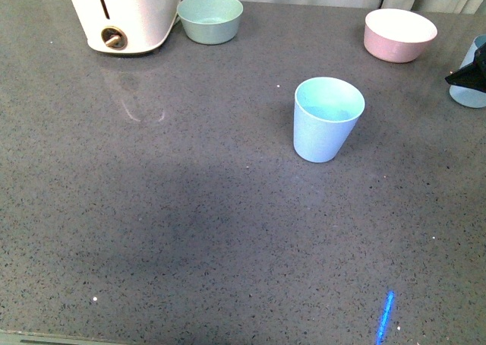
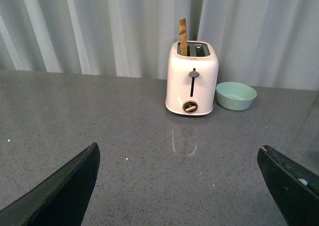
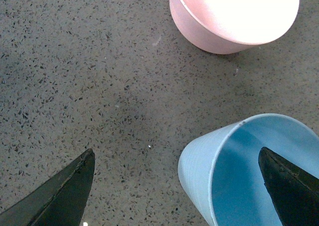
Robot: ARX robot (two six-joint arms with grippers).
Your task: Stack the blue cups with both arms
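One light blue cup (image 1: 327, 120) stands upright at the middle of the grey table. The second blue cup (image 1: 465, 94) stands at the far right edge of the front view, partly covered by my right gripper (image 1: 466, 71). In the right wrist view this cup (image 3: 234, 171) is open side up. My right gripper (image 3: 175, 151) is open, with one finger (image 3: 291, 186) over the cup's mouth and the other finger (image 3: 60, 196) outside, so the near wall is between them. My left gripper (image 2: 178, 147) is open and empty above bare table, and is out of the front view.
A pink bowl (image 1: 399, 35) stands at the back right, close to the second cup, and shows in the right wrist view (image 3: 234, 17). A white toaster (image 1: 129, 14) and a mint-green bowl (image 1: 210, 18) stand at the back left, ahead of the left gripper (image 2: 192, 79).
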